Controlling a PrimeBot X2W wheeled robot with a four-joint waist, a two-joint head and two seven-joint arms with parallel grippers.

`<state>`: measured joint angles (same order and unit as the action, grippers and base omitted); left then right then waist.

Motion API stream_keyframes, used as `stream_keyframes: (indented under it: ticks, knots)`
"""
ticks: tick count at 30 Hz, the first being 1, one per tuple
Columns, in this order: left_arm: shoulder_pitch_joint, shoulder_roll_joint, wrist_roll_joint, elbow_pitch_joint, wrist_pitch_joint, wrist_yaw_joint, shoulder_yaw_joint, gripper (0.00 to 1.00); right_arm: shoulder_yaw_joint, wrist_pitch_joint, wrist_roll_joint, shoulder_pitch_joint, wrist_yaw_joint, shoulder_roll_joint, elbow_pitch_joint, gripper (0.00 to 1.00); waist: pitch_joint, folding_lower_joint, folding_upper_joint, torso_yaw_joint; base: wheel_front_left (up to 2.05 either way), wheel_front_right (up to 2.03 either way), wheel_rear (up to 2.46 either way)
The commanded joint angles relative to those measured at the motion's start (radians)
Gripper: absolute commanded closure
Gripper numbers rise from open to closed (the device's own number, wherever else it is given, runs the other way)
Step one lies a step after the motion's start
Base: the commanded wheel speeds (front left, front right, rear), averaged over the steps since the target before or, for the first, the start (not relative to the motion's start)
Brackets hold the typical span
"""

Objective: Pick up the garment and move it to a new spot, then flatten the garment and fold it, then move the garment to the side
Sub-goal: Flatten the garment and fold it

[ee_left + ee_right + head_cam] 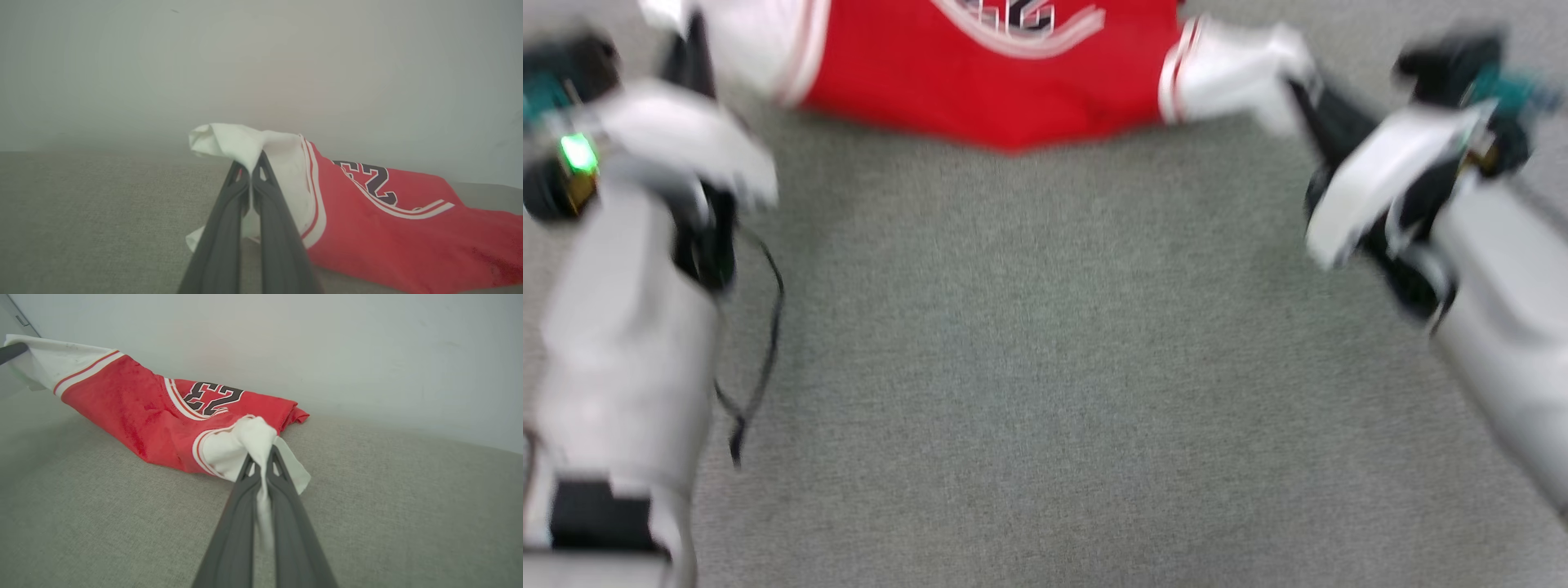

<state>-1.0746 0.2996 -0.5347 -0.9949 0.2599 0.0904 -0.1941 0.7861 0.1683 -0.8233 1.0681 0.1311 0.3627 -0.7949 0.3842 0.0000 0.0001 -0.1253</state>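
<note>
Head view's blurry, but the garment runs side to side across the far end of the grey surface, white ends outward; a black cable dangles over its near left. Left wrist view: my left gripper is clamped on one white end, lifted off the surface. Right wrist view: my right gripper pinches the other end, red middle sagging onto the surface by the wall.

- On the grey surface, far middle, just before the wall: the garment, both ends raised off the surface
- At its left end, clamped on the end panel: the left gripper
- At its right end, clamped on the other panel: the right gripper
- Nearer than the left gripper, towards the middle: a loose cable
</note>
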Motion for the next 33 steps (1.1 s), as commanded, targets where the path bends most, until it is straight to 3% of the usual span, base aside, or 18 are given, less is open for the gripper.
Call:
stream_keyframes:
  ticks: [1,11,20,26,33]
  knots:
    - [0.105,0.001,0.004,0.052,0.007,0.003,0.004,1.0,0.017,0.013,-0.005,-0.077,-0.001,0.016,0.031,1.0,-0.084,0.0,-0.0001,0.0,0.0,0.0,0.0]
    - [0.654,-0.003,-0.05,0.341,0.007,-0.039,0.087,1.0,-0.002,0.016,-0.015,-0.451,-0.001,0.065,0.168,1.0,-0.264,0.0,-0.0001,-0.023,0.0,0.0,0.0]
    - [1.077,-0.018,-0.111,0.578,-0.052,-0.138,0.135,1.0,-0.186,-0.032,0.047,-0.803,-0.001,0.057,0.245,1.0,-0.36,0.0,-0.0001,-0.034,0.0,0.0,0.0]
    - [1.259,-0.021,-0.101,0.68,-0.084,-0.204,0.131,1.0,-0.328,-0.112,0.145,-1.028,-0.001,0.017,0.3,1.0,-0.405,0.0,-0.0001,-0.027,0.0,0.0,0.0]
    - [1.325,-0.026,-0.074,0.751,-0.09,-0.256,0.121,1.0,-0.452,-0.239,0.272,-1.196,-0.001,-0.05,0.387,1.0,-0.416,0.0,-0.0001,-0.013,0.0,0.0,0.0]
